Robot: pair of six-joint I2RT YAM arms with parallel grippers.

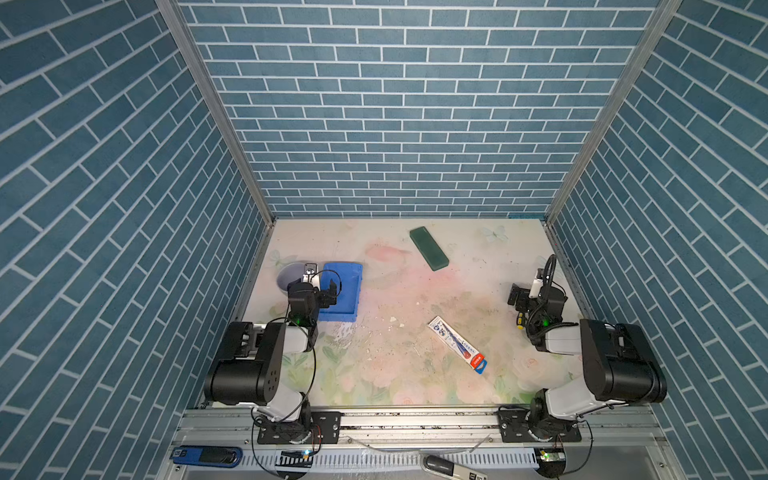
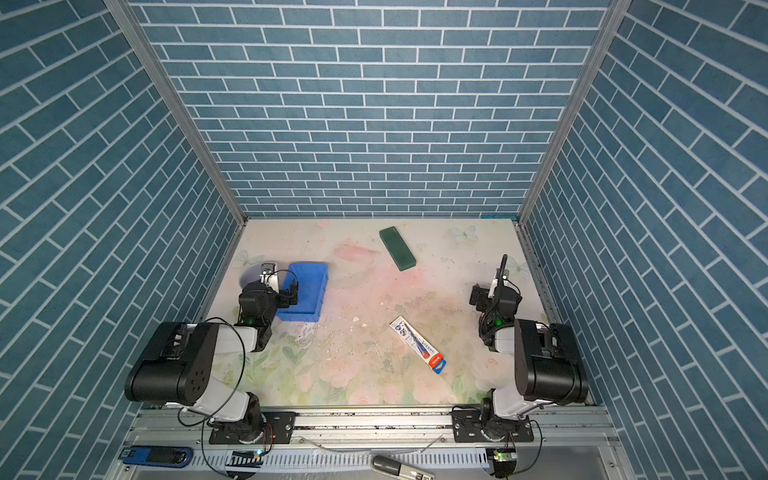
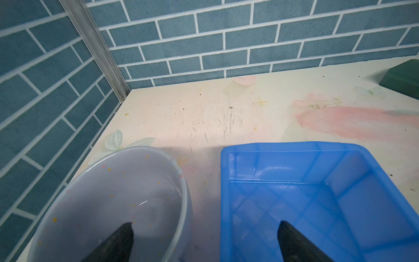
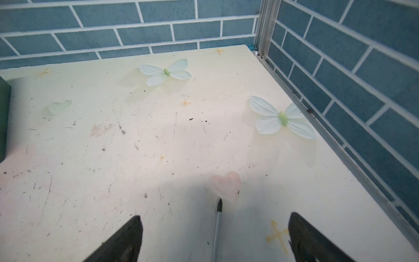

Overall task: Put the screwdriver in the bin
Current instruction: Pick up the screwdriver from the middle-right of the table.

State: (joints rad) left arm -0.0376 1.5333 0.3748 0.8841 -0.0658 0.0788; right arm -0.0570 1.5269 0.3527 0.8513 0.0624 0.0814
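At the left, our left gripper hangs wide open and empty over the mug and bin. Rightward, well apart from the bin, our right gripper, equally wide and empty, straddles the screwdriver; its handle is probably hidden beneath the wrist. We should lower straight, then pinch squarely.

one screwdriver; one bin; one mug; one case; one box

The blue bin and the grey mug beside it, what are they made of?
The bin looks like glossy, slightly see-through plastic: light shines off its walls and a moulded criss-cross pattern shows through its floor. The mug looks smooth and shiny with coloured speckles, maybe glazed ceramic or plastic; I cannot tell which.
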